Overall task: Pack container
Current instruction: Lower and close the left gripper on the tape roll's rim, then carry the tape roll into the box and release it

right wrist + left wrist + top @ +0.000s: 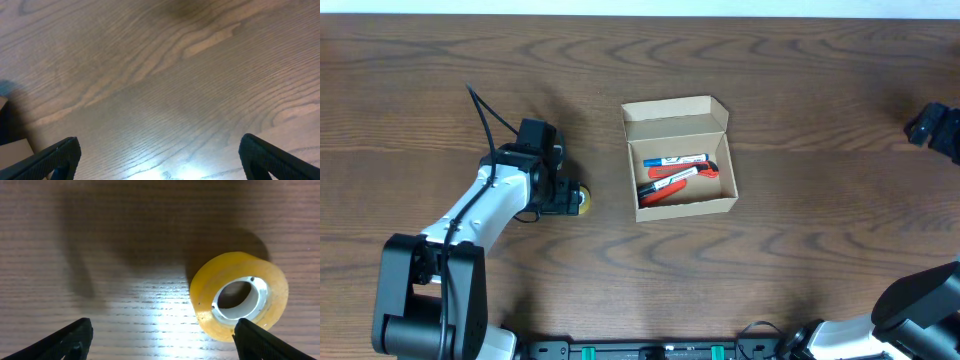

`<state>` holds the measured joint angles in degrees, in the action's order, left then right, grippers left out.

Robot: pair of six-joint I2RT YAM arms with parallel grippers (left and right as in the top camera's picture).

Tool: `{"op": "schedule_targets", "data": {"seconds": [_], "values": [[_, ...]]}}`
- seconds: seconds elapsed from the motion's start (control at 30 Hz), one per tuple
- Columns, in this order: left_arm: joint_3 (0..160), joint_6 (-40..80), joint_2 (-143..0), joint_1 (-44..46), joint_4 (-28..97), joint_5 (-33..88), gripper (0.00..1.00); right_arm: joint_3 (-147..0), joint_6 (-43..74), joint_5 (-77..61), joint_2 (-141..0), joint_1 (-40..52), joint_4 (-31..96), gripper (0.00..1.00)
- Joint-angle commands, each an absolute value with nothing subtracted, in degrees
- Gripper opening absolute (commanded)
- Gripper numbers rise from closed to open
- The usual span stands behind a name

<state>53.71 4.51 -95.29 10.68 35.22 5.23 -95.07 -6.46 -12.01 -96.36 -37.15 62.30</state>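
The container (681, 203), a small tan cardboard box, sits at the table's middle with its flap lid standing open at the back. Inside lie a blue marker (672, 160) and red markers (670, 183). A yellow tape roll (581, 200) lies flat on the table left of the box. My left gripper (566, 196) is low beside it and open. In the left wrist view the tape roll (207, 290) lies ahead to the right, with the right fingertip (250, 335) at its near edge; nothing is held in the left gripper (162, 330). My right gripper (160, 150) is open over bare wood.
The right gripper (935, 127) hangs at the far right edge of the dark wooden table (800, 270). The left arm's cable (485, 115) loops up behind its wrist. A tan corner (15, 150) shows at the lower left of the right wrist view.
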Motion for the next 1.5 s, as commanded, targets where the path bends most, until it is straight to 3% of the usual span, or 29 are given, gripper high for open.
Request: {"op": "schedule_targets", "data": {"seconds": [0.0,0.4,0.57,0.7,0.83,0.9,1.0,1.07,1.3,1.47], "values": [[53.4,5.3,-96.0,10.7,34.3,5.7,0.9,-94.8,-6.5,-12.5,-95.9,-36.6,62.3,0.99],[53.4,6.0,-102.7,11.0,32.4,7.2,0.91,-94.8,-6.5,-12.5,-95.9,-36.6,62.5,0.99],[53.5,6.0,-103.1,11.0,32.3,7.6,0.85,-94.8,-6.5,-12.5,-95.9,-36.6,62.4,0.99],[54.1,6.0,-103.0,11.0,32.2,9.1,0.54,-94.8,-6.5,-12.5,-95.9,-36.6,62.3,0.96],[54.7,6.0,-103.0,11.0,32.3,9.2,0.44,-94.8,-6.5,-12.5,-95.9,-36.6,62.3,0.95],[54.9,6.0,-103.0,11.0,32.3,10.1,0.3,-94.8,-6.5,-12.5,-95.9,-36.7,62.3,0.95],[54.9,6.1,-103.0,11.0,32.3,10.6,0.19,-94.8,-6.5,-12.5,-95.9,-36.6,62.4,0.95],[54.9,6.5,-103.0,11.0,32.5,10.7,0.06,-94.8,-6.5,-12.5,-95.9,-36.7,62.4,0.97],[55.8,6.2,-100.5,11.0,33.6,13.4,0.06,-94.8,-6.5,-12.5,-95.9,-36.7,62.4,0.99],[62.2,-1.3,-95.4,12.1,38.3,16.3,0.06,-94.8,-6.5,-12.5,-95.9,-36.7,62.4,0.99]]}}
